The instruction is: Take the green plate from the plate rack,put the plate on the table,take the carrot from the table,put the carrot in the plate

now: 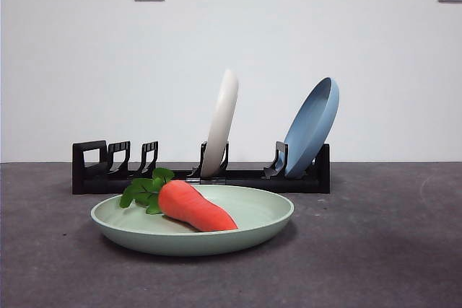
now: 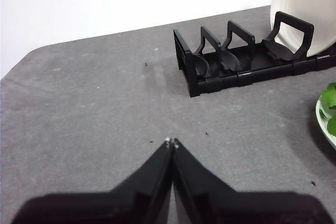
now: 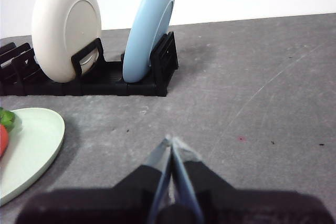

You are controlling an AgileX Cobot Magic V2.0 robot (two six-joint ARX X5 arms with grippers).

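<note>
The green plate [image 1: 245,232] lies flat on the table [image 1: 390,250] in front of the plate rack [image 1: 238,177]. The orange carrot [image 1: 195,207] rests inside it, leaves toward the left. In the right wrist view the plate's edge [image 3: 31,145] and a bit of carrot [image 3: 2,139] show at the side. The left wrist view catches the plate's rim [image 2: 324,127] and carrot leaves [image 2: 329,98]. My left gripper [image 2: 171,141] is shut on nothing, over bare table left of the rack [image 2: 236,61]. Empty too, my right gripper [image 3: 170,140] is shut, right of the plate.
A cream-white plate [image 1: 220,124] and a light blue plate [image 1: 312,126] stand upright in the rack's slots. The rack's left slots hold nothing. A white wall with two sockets rises behind the table.
</note>
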